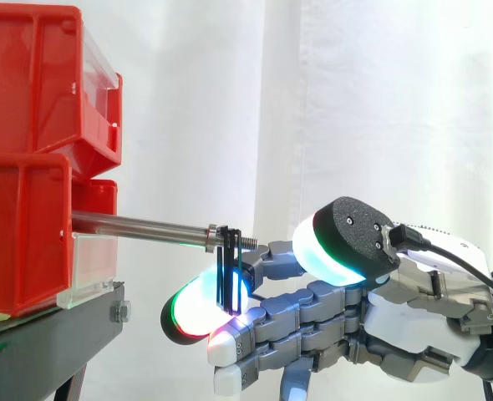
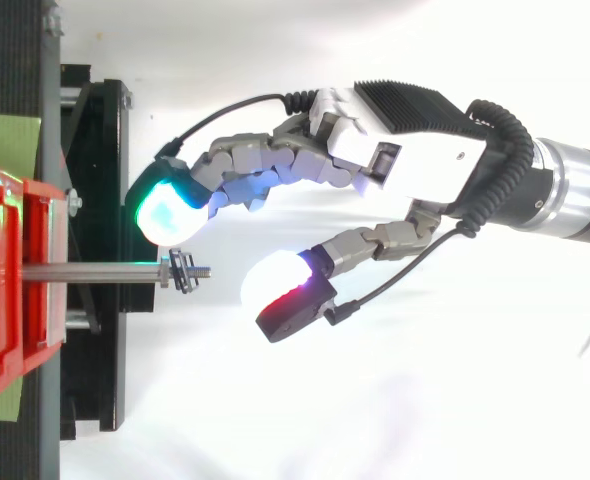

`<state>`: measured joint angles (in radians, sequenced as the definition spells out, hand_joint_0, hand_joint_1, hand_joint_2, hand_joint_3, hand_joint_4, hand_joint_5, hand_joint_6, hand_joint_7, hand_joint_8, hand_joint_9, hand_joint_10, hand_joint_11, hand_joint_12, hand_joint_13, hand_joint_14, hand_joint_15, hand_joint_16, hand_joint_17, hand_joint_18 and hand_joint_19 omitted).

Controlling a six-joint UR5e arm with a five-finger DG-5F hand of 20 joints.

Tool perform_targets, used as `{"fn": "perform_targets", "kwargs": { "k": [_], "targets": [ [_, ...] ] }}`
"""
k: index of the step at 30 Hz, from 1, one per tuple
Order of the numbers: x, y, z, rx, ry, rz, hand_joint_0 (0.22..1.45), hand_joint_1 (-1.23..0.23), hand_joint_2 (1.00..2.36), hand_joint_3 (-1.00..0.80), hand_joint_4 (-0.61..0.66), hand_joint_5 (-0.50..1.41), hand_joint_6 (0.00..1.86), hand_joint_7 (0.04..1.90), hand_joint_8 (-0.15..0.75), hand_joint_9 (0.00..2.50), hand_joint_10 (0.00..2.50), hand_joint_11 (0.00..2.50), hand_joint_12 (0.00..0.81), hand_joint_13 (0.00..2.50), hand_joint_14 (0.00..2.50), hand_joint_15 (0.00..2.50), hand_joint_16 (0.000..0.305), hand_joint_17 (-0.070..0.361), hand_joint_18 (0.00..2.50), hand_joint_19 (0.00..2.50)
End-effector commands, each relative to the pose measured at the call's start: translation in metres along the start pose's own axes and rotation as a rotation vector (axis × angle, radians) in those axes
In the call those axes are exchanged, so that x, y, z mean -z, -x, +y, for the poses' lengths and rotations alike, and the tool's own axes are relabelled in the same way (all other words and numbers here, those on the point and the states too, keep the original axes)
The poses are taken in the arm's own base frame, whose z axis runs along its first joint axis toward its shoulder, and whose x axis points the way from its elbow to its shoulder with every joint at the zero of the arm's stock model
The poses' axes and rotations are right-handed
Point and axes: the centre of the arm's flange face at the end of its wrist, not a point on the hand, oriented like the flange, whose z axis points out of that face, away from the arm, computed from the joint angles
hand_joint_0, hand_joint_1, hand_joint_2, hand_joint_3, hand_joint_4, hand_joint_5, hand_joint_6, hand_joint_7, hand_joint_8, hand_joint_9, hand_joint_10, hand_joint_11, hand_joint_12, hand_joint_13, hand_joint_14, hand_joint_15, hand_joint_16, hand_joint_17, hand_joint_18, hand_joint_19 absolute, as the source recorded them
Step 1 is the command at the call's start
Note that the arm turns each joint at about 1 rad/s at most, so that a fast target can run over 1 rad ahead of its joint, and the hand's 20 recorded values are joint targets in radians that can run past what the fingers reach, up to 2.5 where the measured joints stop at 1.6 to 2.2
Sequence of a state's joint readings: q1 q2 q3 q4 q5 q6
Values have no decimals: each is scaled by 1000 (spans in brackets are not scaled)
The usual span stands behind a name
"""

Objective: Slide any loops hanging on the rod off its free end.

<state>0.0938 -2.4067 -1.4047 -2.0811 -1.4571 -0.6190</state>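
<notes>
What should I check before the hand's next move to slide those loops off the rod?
1. The loops hang on the rod near its free end: ok.
2. The rod sits in the red bins: ok.
3. The hand is open, pinching nothing: ok.
4. A fingertip touches the loops: cannot tell.
5. Path off the tip is clear: not ok, the thumb pad sits just past it.

A white curtain (image 1: 230,100) hangs in soft folds behind red bins (image 1: 21,234) stacked on a black stand (image 1: 54,334).
</notes>
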Motion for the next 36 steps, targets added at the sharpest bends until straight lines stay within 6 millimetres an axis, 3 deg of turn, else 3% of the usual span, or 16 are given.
{"fn": "perform_targets", "kwargs": {
  "k": [1,21,28,36],
  "targets": [
    [0,1,-1,0,-1,1,557,-466,1008,-413,290,-197,503,896,331,653,8,287,377,787,9,278,56,127,925,769],
    [-1,-3,2,-66,12,4,566,-474,1009,-401,298,-185,503,942,331,656,8,290,373,795,9,289,56,126,924,771],
    [0,-14,-27,-157,7,13,566,-474,1009,-401,298,-184,503,942,330,658,8,295,375,796,9,285,56,127,927,771],
    [0,-11,-28,-159,7,7,565,-475,1009,-397,299,-184,503,944,331,659,10,294,375,797,9,289,56,126,926,779]
  ]
}}
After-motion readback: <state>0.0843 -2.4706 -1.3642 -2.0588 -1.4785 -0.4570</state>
